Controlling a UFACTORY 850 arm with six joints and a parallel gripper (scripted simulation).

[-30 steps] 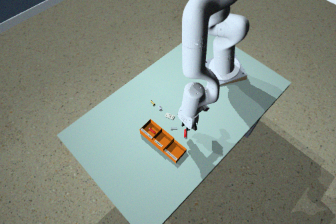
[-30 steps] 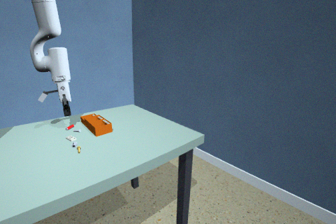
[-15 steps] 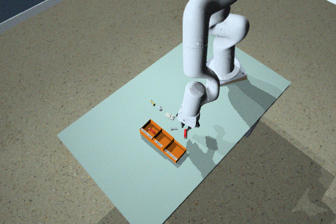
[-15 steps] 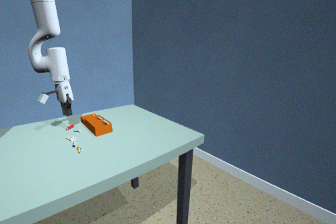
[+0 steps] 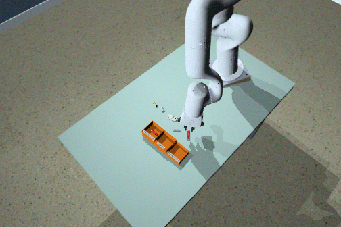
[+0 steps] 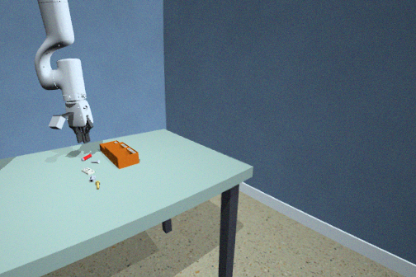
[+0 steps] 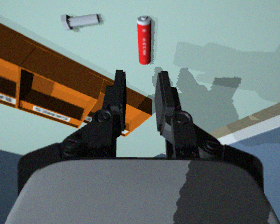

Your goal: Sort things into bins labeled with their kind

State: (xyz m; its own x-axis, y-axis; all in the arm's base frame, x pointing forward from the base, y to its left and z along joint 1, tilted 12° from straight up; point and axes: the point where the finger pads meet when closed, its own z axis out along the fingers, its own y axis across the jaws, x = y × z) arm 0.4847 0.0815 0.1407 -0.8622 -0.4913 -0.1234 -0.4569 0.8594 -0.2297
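In the wrist view, left to right: the orange bin row (image 7: 51,80) with label strips, a grey bolt (image 7: 82,21) lying on the tabletop (image 7: 216,25), then the red battery (image 7: 144,40) lying flat just beyond the bin's corner. The gripper (image 7: 141,97) hangs above, fingers narrowly parted and holding nothing. The battery looks like a light, rigid, smooth cylinder that is likely to roll; a grasp across its middle, fingers square to its long axis, seems safest.

Even brightness, hard shadows, slight graininess.
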